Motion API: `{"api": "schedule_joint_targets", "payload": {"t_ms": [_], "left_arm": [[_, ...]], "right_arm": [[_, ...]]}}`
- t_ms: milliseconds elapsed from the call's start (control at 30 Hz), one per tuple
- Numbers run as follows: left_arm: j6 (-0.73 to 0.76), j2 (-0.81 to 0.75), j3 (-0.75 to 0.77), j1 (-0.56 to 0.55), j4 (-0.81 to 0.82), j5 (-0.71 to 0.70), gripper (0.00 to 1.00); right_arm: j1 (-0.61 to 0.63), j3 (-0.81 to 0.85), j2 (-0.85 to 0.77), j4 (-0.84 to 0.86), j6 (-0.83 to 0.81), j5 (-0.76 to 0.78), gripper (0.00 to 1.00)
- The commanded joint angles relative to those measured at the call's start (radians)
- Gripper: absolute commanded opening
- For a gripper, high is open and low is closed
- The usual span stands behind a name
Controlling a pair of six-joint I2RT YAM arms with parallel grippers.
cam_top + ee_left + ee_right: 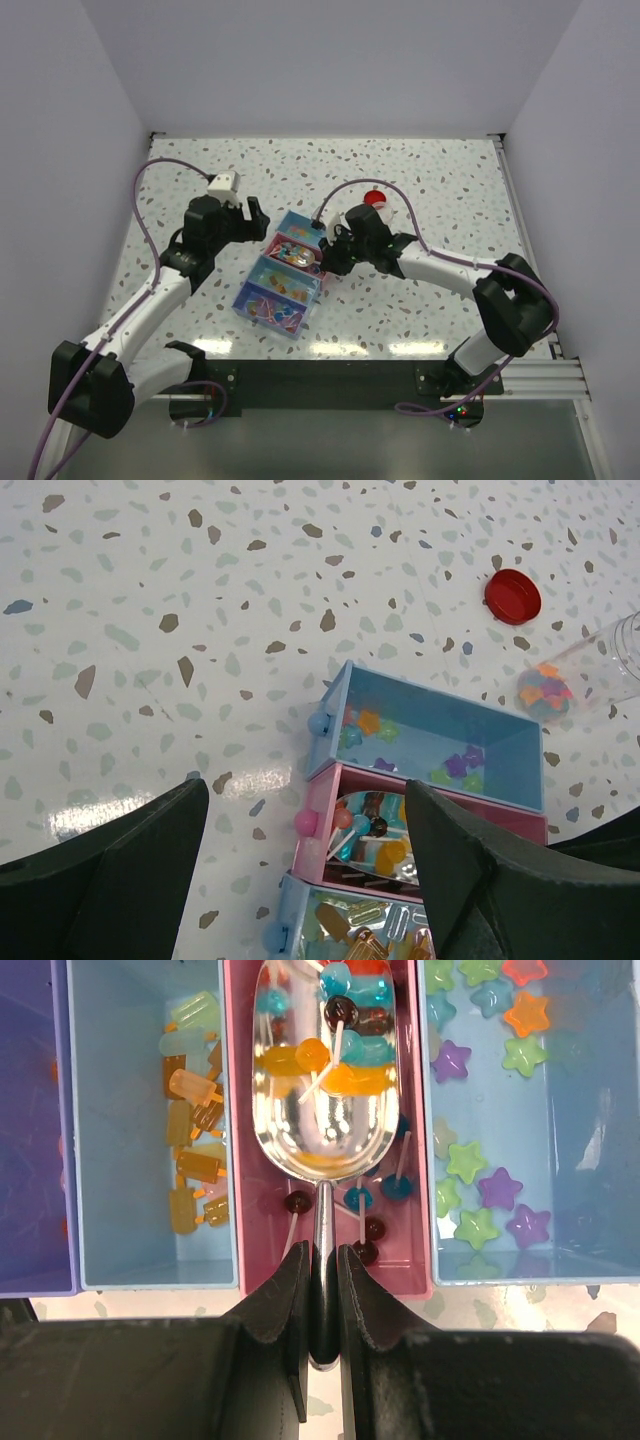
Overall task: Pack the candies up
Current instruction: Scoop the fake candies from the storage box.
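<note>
A tray [240, 297] of blue, pink and purple compartments lies mid-table. My right gripper [322, 1260] is shut on the handle of a metal scoop [325, 1110], level over the pink compartment [248, 1222]. The scoop holds several lollipop candies [340, 1010]; more lie loose under it. Star candies [466, 1160] lie in the blue compartment to the right, popsicle candies [192, 1165] in the one to the left. My left gripper [305, 790] is open and empty, above the tray's left edge, with the scoop [385, 830] seen between its fingers.
A clear bottle [600, 665] stands upright beyond the tray, star candies in its bottom. A round red lid [512, 596] lies near it on the speckled table. White walls close in the back and sides. The right gripper [328, 258] is at the tray's right edge.
</note>
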Motion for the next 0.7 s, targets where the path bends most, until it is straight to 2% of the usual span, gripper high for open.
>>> {"api": "schedule_joint_targets", "payload": {"t_ms": [0, 367, 667], "left_arm": [[0.016, 0.005, 0.046, 0.005, 0.012, 0.024, 0.84], [0.025, -0.013, 0.052, 0.005, -0.002, 0.011, 0.84], [0.038, -0.038, 0.081, 0.005, -0.019, -0.038, 0.84]], "right_arm": [[0.002, 0.061, 0.008, -0.006, -0.042, -0.03, 0.0], [-0.007, -0.024, -0.049, 0.109, 0.015, -0.001, 0.0], [-0.018, -0.053, -0.126, 0.103, 0.02, 0.005, 0.0]]}}
